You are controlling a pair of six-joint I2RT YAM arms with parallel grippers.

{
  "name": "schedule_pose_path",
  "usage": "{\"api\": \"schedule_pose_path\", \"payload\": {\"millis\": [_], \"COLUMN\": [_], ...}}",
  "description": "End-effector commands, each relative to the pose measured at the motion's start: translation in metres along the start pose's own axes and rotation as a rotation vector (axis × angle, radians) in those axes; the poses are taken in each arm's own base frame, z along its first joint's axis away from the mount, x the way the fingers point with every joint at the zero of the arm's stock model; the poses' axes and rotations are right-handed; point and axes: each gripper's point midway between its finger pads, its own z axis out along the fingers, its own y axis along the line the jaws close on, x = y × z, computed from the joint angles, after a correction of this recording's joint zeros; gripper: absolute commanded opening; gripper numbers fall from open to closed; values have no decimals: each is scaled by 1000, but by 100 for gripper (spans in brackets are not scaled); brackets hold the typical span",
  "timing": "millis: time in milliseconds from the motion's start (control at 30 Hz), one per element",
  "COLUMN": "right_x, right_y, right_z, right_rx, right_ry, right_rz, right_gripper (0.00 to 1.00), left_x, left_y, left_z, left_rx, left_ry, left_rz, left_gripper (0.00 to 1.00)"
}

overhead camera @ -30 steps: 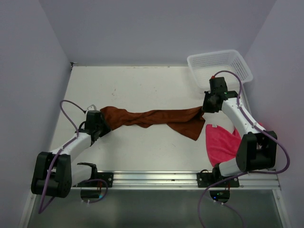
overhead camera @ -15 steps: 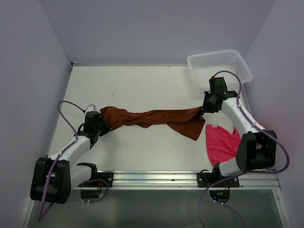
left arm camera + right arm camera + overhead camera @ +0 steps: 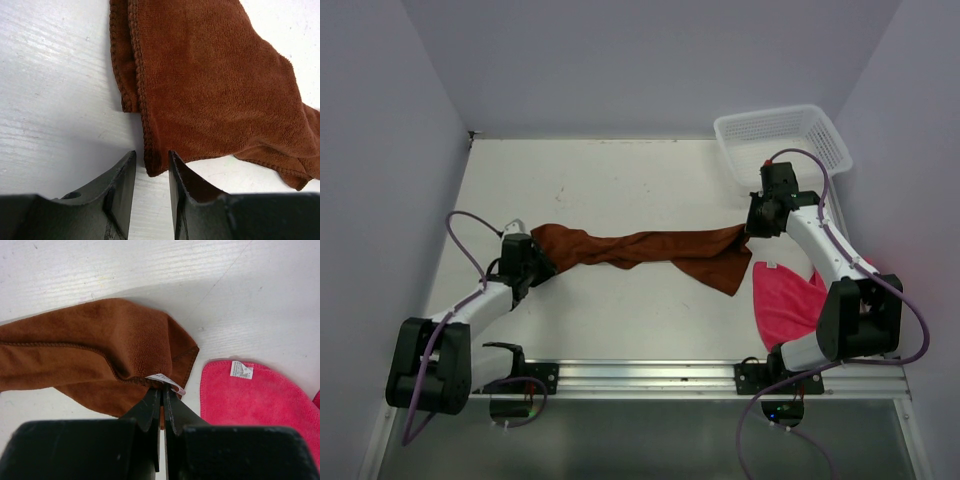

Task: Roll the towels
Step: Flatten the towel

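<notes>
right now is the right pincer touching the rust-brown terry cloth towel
Touching. The right wrist view shows the right pincer shut on the hem of the rust-brown terry towel, beside its white label.

Left tool (image 3: 151,156) slightly wider now

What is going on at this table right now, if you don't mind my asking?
Two robot arms are working on a brown towel that lies stretched out across the table. The right gripper is pinched shut on the towel's right end, by its label. The left gripper sits at the left end with its jaws slightly apart, the towel's corner just between the tips but not clamped. A pink towel lies by the right arm, untouched, and a white basket stands in the far right corner. Nothing is rolled yet.
</notes>
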Motion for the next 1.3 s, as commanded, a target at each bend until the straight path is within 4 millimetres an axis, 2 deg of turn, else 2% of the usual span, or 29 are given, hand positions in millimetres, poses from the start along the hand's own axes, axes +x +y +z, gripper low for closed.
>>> {"api": "schedule_pose_path", "payload": {"millis": [0,233,333,367,400,433,567,600,667,700,767,800,867,900,933,967,1033,1067,1133,1167,1233,1267], "right_x": [-1,-1,-1,-1,-1,0,-3,-3,-8,-8,-12,-13,-17,-19,-20,-21,-25,-26,-31,-30,-35,-37], "right_y": [4,3,3,3,2,4,0,-3,-9,-8,-4,-2,1,0,3,4,6,5,10,11,13,13], "right_z": [1,2,2,2,2,2,-2,-4,-9,-11,-16,-19,-24,-26,-28,-30,-34,-35,-40,-40,-44,-45], "right_rx": [-15,-13,-14,-13,-11,-14,4,26,73,76,74,72,70,75,73,74,75,78,62,57,63,70], "right_ry": [-10,-9,-9,-9,-8,-5,-15,-13,-44,-49,-67,-73,-89,-96,-103,-114,-146,-153,-190,-193,-229,-238], "right_rz": [-16,-17,-16,-16,-13,-16,-20,-25,-43,-48,-72,-78,-101,-102,-119,-131,-157,-164,-183,-194,-216,-225], "right_gripper": [0,0,0,0,0,0,0,0,0,0,0,0,0,0,0,0,0,0,0,0,0,0], "left_x": [-15,-14,-11,-11,-9,-9,-17,-28,-36,-55,-72,-95,-112,-136,-144,-165,-178,-201,-210,-226,-233,-244], "left_y": [-9,-7,-5,-5,-4,-4,-10,-17,-20,-32,-39,-54,-65,-77,-81,-87,-94,-90,-88,-84,-79,-74], "left_z": [4,10,10,10,10,9,3,1,-5,-10,-16,-23,-30,-40,-44,-54,-60,-68,-69,-75,-74,-78], "left_rx": [28,15,4,4,4,2,13,25,10,29,21,49,67,95,108,132,174,180,194,196,195,192], "left_ry": [-37,-29,-16,-16,-12,-12,-28,-52,-62,-101,-123,-161,-171,-212,-214,-253,-251,-288,-270,-298,-288,-307], "left_rz": [16,14,10,7,5,1,-21,-35,-48,-62,-75,-88,-101,-117,-124,-145,-163,-197,-217,-234,-249,-268], "left_gripper": [36,34,19,7,4,0,0,0,0,0,0,0,0,0,0,0,0,0,0,0,0,0]}}
